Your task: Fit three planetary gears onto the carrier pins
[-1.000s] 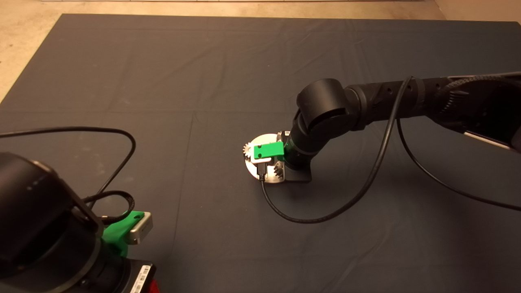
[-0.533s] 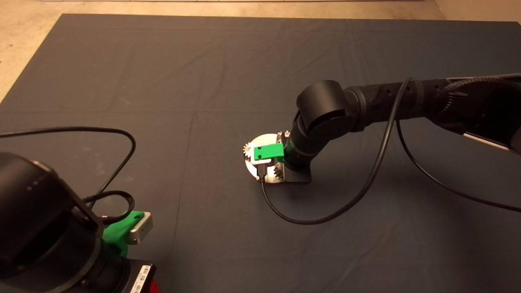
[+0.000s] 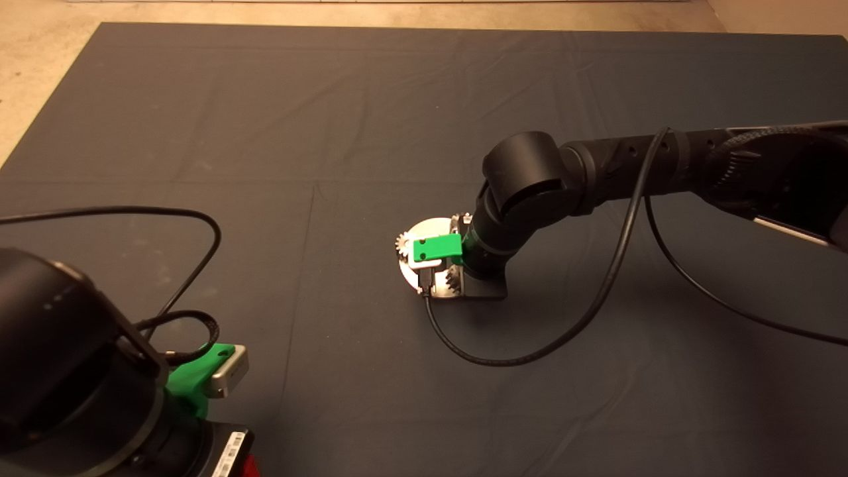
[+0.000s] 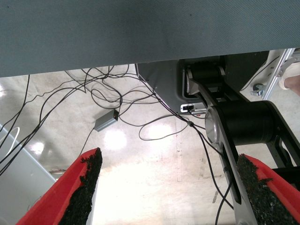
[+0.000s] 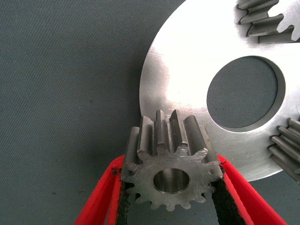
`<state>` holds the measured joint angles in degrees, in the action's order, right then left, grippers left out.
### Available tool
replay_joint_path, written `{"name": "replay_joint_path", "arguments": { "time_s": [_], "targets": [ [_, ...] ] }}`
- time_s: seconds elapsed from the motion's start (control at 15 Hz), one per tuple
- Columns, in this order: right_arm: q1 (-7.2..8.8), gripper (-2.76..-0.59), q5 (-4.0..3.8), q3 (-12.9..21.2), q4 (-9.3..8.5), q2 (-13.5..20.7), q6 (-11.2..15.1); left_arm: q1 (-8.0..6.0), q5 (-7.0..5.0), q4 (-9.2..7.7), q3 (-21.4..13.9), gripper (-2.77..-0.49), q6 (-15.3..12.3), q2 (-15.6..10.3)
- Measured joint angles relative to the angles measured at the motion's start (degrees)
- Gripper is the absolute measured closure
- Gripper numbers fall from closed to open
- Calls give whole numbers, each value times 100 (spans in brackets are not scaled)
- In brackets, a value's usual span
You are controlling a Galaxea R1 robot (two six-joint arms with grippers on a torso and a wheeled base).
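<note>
My right gripper (image 5: pixel 171 190) is shut on a planetary gear (image 5: pixel 171 171), held by its flanks with the bore facing the camera, just above the rim of the shiny carrier disc (image 5: pixel 187 79). Two more gears (image 5: pixel 262 18) (image 5: pixel 288 150) sit on the disc around its centre hole. The carrier pins are hidden under the gears. In the head view the right gripper (image 3: pixel 437 247) hangs over the disc (image 3: pixel 409 264), with one gear (image 3: pixel 401 244) at the disc's left edge and another (image 3: pixel 453 281) at its near side. The left gripper (image 3: pixel 205 371) is parked at the lower left, open (image 4: pixel 168 164).
A black cable (image 3: pixel 530 344) loops from the right wrist across the mat (image 3: pixel 331 132) in front of the disc. The left wrist view shows floor cables and a robot base beyond the mat's edge.
</note>
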<state>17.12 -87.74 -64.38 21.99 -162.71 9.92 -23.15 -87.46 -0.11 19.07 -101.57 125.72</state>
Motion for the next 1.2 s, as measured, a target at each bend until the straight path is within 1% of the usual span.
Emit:
{"name": "replay_joint_path", "arguments": {
  "time_s": [0.4,0.47,0.67,0.73,0.8,0.93,1.0,1.07,1.13,1.2],
  "targets": [
    [1,-108,2,-9,-2,0,-1,0,0,0,0,-204,0,0],
    [2,-114,4,-23,-2,0,-1,0,0,0,0,-204,0,0],
    [4,-117,4,-95,-2,0,-17,0,2,0,0,-204,0,0],
    [3,-128,6,-124,-2,0,-33,2,0,0,0,-204,0,0],
    [3,-129,6,-138,-2,0,-45,15,0,0,0,-204,0,0],
    [4,-144,6,-139,-2,0,-48,15,0,-5,0,-204,0,0],
    [8,-144,6,-135,-13,5,-48,15,0,-5,0,-204,0,0],
    [53,-146,12,-84,-85,33,-48,15,0,-7,0,-204,0,0],
    [137,-155,11,7,-217,69,-48,17,0,-7,0,-204,0,0],
    [272,-158,6,130,-469,111,-47,15,0,-7,0,-204,0,0]
  ]
}}
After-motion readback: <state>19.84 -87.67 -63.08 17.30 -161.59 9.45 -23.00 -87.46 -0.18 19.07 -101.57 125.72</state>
